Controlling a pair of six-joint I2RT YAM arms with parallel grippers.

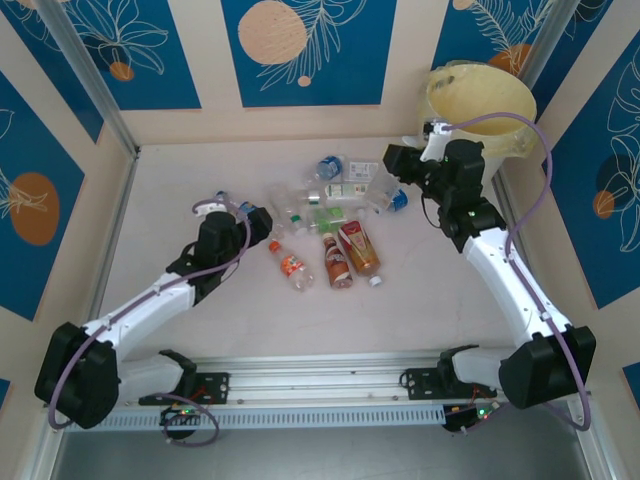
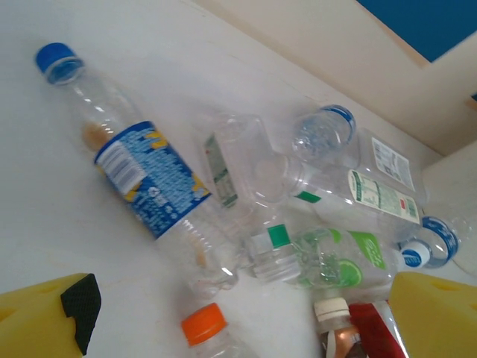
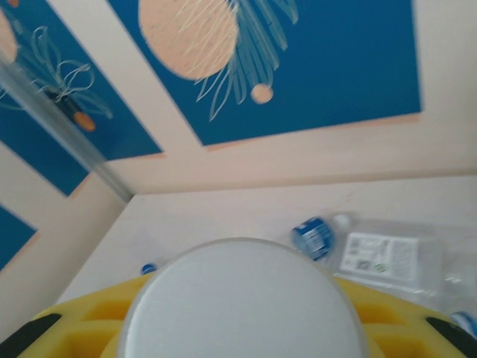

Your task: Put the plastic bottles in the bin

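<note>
Orange-capped bottle (image 2: 206, 329) cut off at the bottom edge — white round object (image 3: 242, 302) (blurred, close) unidentifiable

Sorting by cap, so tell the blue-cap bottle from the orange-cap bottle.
The blue-cap bottle has a blue label; the orange-cap bottle has a red-orange one. The blue-cap bottle lies further left, by the left gripper; the orange-cap bottle lies further right, closer to the near edge of the table. Both are clear, capped and lying on their sides.

Left arm (image 1: 150, 295) low, left fingers (image 2: 45, 321) wide apart; right arm (image 1: 500, 260) raised, right fingers (image 3: 89, 321) around a bottle (image 3: 242, 298).
</note>
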